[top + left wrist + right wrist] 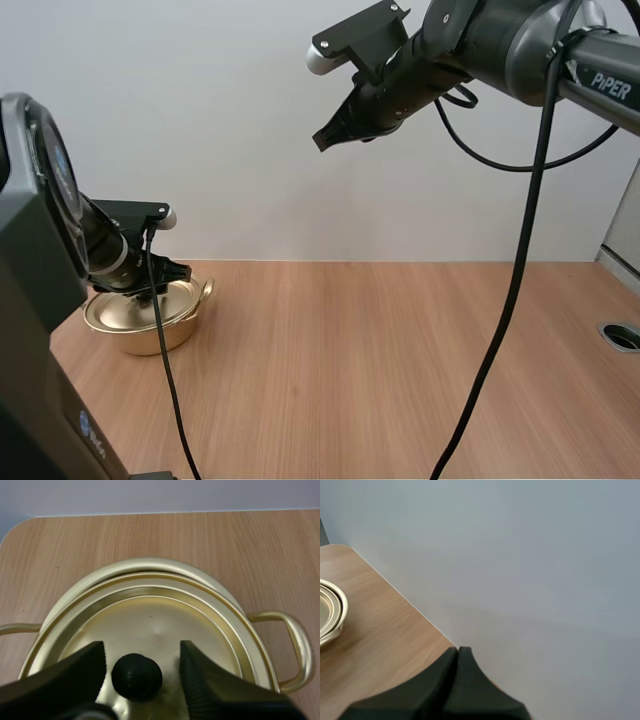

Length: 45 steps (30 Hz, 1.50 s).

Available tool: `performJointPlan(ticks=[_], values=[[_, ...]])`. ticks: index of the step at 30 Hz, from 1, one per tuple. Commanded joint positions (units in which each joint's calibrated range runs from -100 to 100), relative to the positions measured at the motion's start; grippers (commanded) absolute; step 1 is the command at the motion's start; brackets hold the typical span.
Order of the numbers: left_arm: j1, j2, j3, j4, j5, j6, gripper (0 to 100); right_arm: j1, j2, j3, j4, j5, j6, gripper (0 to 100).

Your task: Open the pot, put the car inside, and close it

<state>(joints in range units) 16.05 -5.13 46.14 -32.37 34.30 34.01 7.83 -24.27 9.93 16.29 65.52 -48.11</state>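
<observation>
Our left gripper [142, 656] hangs over the shiny gold metal pot with two loop handles [150, 328], which stands at the left edge of the light wooden table [400, 360] in the high view. Its black ribbed fingers [70, 677] are spread wide, one on each side of the round black knob [136, 676] at the centre of the gold ridged lid [155, 612], and neither touches it. The lid sits back on the pot, and we judge the opening step already done.

The risks lie in the pinch. The knob looks closer to one finger than the other, so closing from here may push it sideways and slide the lid or the light pot across the table. If we close too high on the rounded knob, it could squirt out and the lid would drop back with a clatter. The pot is near the table's edge, so any shove matters.

Our right gripper [335, 132] is raised in the upper middle of the high view, fingers pressed together on nothing, well apart from the pot.
</observation>
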Motion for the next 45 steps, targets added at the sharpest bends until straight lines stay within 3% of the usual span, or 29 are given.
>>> performJointPlan(ticks=[1,7,12,16,18,20,24,37,45], values=[[-0.04,-0.21,-0.03,-0.37,-0.38,0.62,100,-0.03,-0.10,0.02,-1.20,0.09,0.95,0],[-0.04,-4.42,-0.03,-3.22,-0.38,0.73,100,-0.03,-0.40,0.02,-4.51,0.28,2.27,0],[-0.04,-16.84,-0.03,-11.24,-0.63,3.52,90,-0.03,-0.40,0.02,-6.55,-1.99,4.20,0],[-0.04,-24.17,0.12,-18.46,-5.20,11.80,90,-0.03,-0.40,1.61,-8.27,-6.26,5.61,0],[0.15,-24.65,0.76,-16.20,-1.19,13.21,90,-0.03,-0.40,3.04,-8.40,-6.74,5.61,0],[0.70,-23.67,2.15,-13.40,-0.29,10.04,90,-0.03,-0.40,4.24,-8.40,-7.21,5.61,0],[1.94,-19.55,3.33,-13.24,1.82,7.85,86,-0.03,-0.40,5.50,-8.40,-8.14,5.61,0],[1.94,-14.80,3.33,-11.64,8.97,5.49,85,-0.03,-0.40,5.48,-8.40,-8.14,5.30,0],[1.94,-13.09,3.33,-6.10,0.67,1.28,85,-0.03,-0.40,5.48,-8.40,-8.14,5.30,0]])
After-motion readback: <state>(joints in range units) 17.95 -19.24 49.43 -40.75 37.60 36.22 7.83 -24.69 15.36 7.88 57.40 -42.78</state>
